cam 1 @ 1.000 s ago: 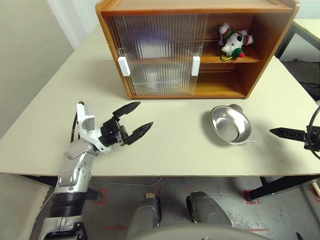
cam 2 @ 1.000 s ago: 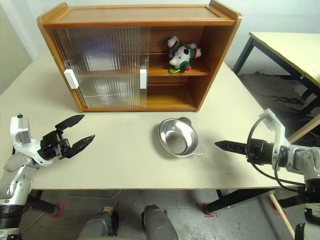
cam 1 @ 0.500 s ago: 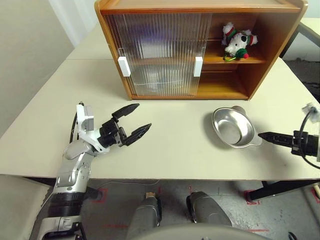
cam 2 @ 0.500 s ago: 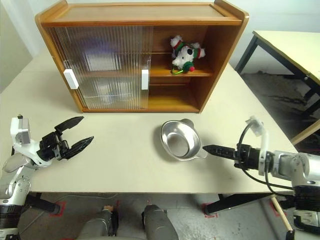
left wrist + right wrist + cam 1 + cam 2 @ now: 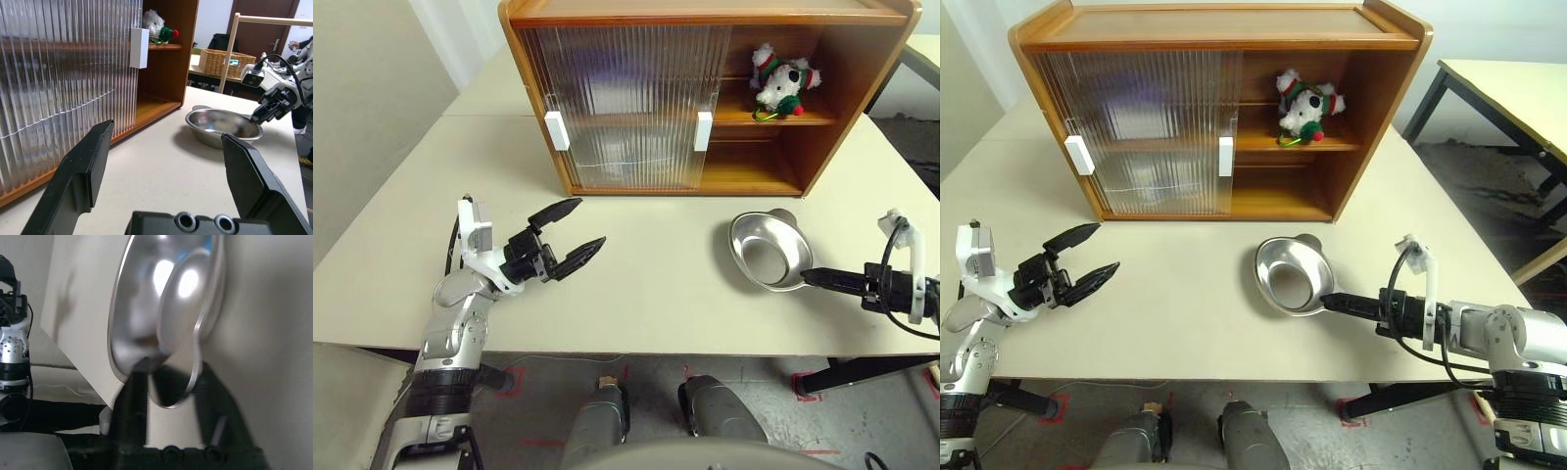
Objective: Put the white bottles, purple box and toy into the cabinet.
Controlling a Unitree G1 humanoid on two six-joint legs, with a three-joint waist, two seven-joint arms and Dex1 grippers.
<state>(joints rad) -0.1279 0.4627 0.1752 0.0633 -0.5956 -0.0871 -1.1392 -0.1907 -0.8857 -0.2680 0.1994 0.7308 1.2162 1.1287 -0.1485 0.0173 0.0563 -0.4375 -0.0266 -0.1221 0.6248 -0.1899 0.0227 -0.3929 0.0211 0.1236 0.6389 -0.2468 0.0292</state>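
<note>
Now, noting a large orange-brown wooden cabinet (image 5: 842,117) at the back of a pale tabletop (image 5: 656,294). Two ribbed translucent sliding doors (image 5: 626,98) with white block handles (image 5: 556,129), both drawn over the left and middle of the front, leaving the right end open. Up on the single shelf in that open end, the small fluffy white plush toy (image 5: 781,81) with green hat and red-and-green scarf, inside the cabinet and close to its right wall. Behind the ribbed doors at upper-shelf level, a purplish haze (image 5: 607,83), too blurred to identify.

On the tabletop in front of the open end, apart from the cabinet's base, a shallow round steel bowl (image 5: 749,235) with small tab handles, empty.

Left gripper (image 5: 590,222) low over the near left of the tabletop, pointing toward the cabinet, spread wide and holding nothing; well apart from both bowl and cabinet.

Right gripper (image 5: 806,275) reaching in from the right, right up against the bowl's near rim by a tab handle. Cannot tell whether clamped on the rim or merely against it.
</note>
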